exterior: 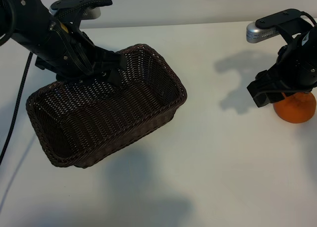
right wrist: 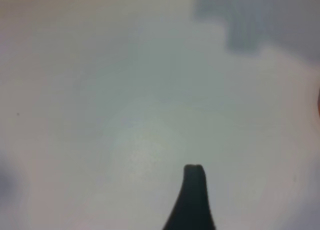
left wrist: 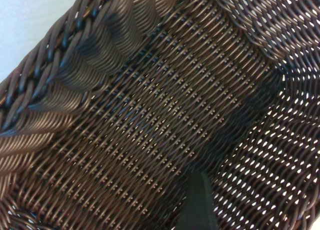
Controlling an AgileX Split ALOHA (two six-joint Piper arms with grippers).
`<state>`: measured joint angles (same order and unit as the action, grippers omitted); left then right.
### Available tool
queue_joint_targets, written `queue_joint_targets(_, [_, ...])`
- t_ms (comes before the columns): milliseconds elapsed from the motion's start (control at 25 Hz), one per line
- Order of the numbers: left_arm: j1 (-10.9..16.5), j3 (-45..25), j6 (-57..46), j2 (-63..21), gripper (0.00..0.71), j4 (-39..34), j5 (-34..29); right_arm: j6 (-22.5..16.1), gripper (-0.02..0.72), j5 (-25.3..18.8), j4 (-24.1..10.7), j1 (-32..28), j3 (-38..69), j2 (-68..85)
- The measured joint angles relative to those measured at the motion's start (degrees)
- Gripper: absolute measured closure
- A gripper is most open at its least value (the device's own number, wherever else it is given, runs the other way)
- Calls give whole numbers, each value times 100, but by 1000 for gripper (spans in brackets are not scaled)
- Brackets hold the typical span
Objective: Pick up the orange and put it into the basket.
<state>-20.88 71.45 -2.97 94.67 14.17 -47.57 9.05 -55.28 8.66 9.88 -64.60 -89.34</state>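
Note:
The dark brown wicker basket (exterior: 153,73) lies at an angle on the left of the white table. My left gripper (exterior: 115,68) is above it, jaws wide apart. In the left wrist view one finger (left wrist: 200,205) hovers above the basket (left wrist: 150,115); the other finger is hidden. I see no wicker pinched. The orange (exterior: 296,108) sits at the far right. My right gripper (exterior: 280,94) hangs open above the table to its left. The right wrist view shows one finger (right wrist: 194,195) above bare table, with a sliver of orange (right wrist: 318,102) at the edge.
The white table (exterior: 223,162) stretches between basket and orange. A black cable (exterior: 20,88) hangs down at the far left. Soft shadows lie below the basket and left of the right arm.

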Motion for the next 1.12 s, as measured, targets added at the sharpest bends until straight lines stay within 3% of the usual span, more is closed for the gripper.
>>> queue_joint_targets(1120, [0,0,5,0,118,0,125,0,115,2,0,0,0,0])
